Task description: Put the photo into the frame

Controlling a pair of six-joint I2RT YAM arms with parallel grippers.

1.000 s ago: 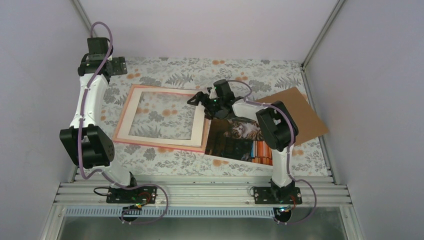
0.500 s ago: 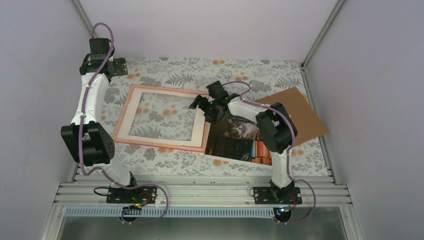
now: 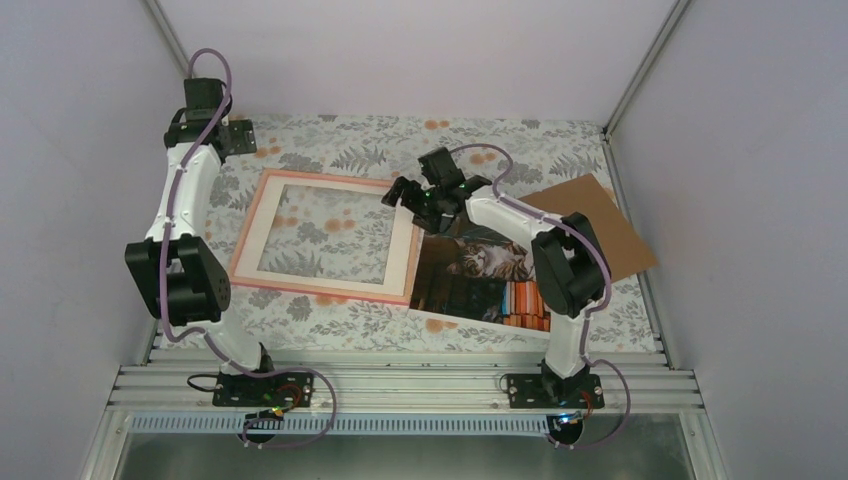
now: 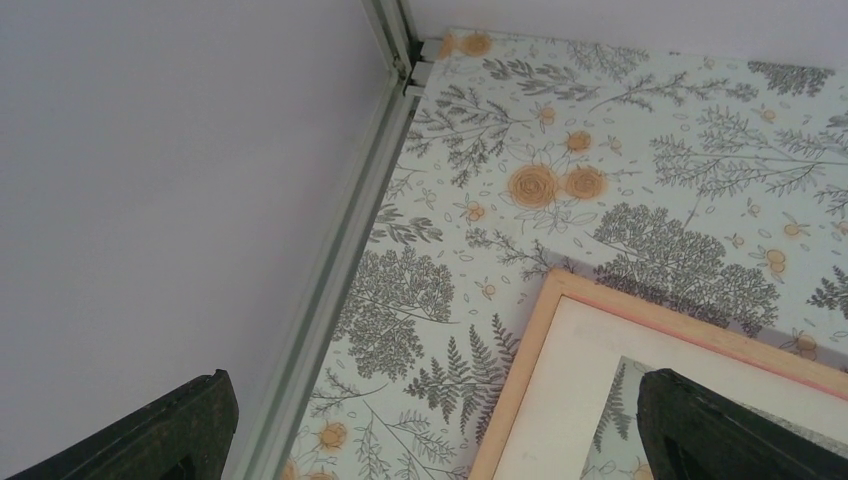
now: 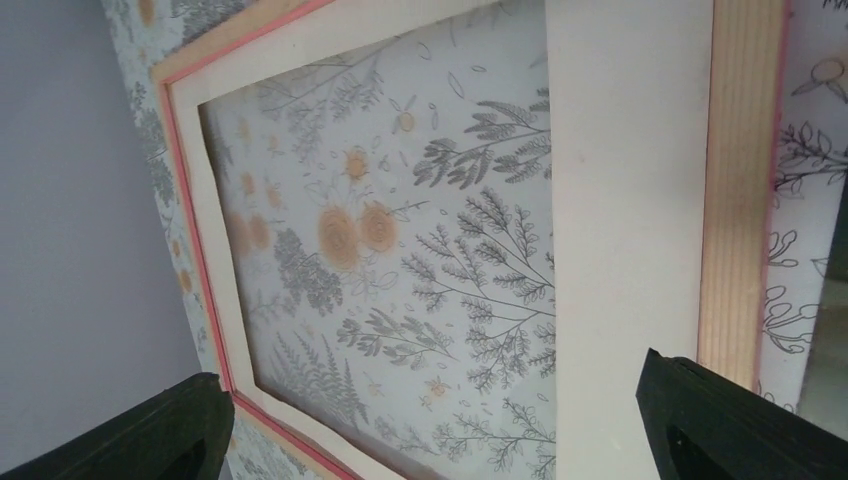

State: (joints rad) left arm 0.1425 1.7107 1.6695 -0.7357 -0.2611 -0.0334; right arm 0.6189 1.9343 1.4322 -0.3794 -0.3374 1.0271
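Frame point(image 3: 262, 240), large, rectangular: lies flat on the floral table covering point(image 3: 560, 150), pale salmon side up with a pink outer edge, the leaf pattern showing through its clear pane. Photo point(image 3: 460, 290), cat among coloured books: flat on the covering just right of the frame, its left edge meeting the frame's right side; whether it slips under that side cannot be told. Backing board point(image 3: 615, 235), plain brown: further right of the frame, beyond the photo, partly hidden by the right arm. Right gripper point(image 3: 405, 205): above the frame's far right corner, fingers point(image 5: 150, 430) spread wide, nothing between them. Left gripper point(image 3: 238, 135): off the frame's far left corner, near the enclosure wall, fingers point(image 4: 160, 430) likewise spread, holding nothing.
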